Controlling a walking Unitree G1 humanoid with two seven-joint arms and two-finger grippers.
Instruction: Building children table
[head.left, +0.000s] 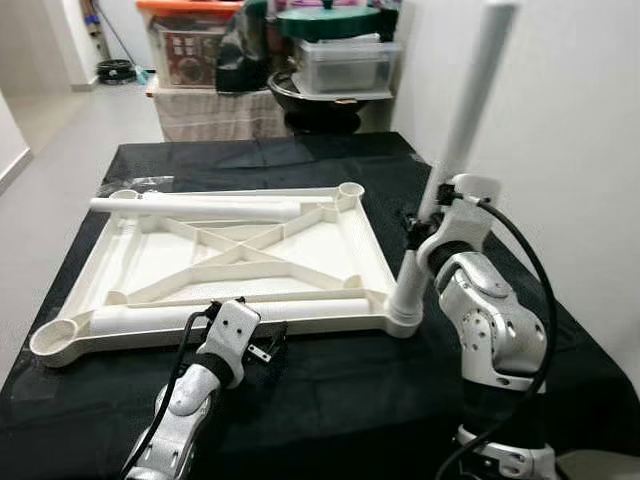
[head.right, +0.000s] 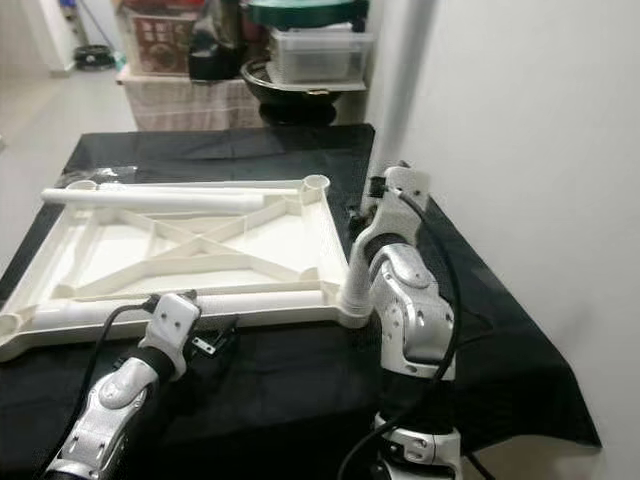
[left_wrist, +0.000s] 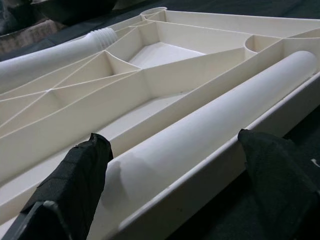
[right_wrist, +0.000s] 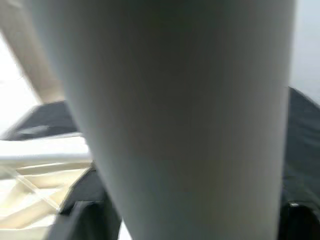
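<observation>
Now, with the right gripper (head.left: 432, 215) clamped on the upright leg (head.left: 455, 150) in the tabletop's (head.left: 240, 255) four-o'clock corner socket, keep it plumb while twisting, the left gripper (left_wrist: 175, 175) spread at six o'clock.

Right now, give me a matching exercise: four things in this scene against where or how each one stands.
Things:
1. upright leg
2. near loose leg
3. far loose leg
4. left gripper

States:
A. lying across the far end of the tabletop
B. standing in the near right corner socket, right gripper around it
C. open, at the tabletop's near edge
D. lying along the near rim channel

Pairs: 1-B, 2-D, 3-A, 4-C
</observation>
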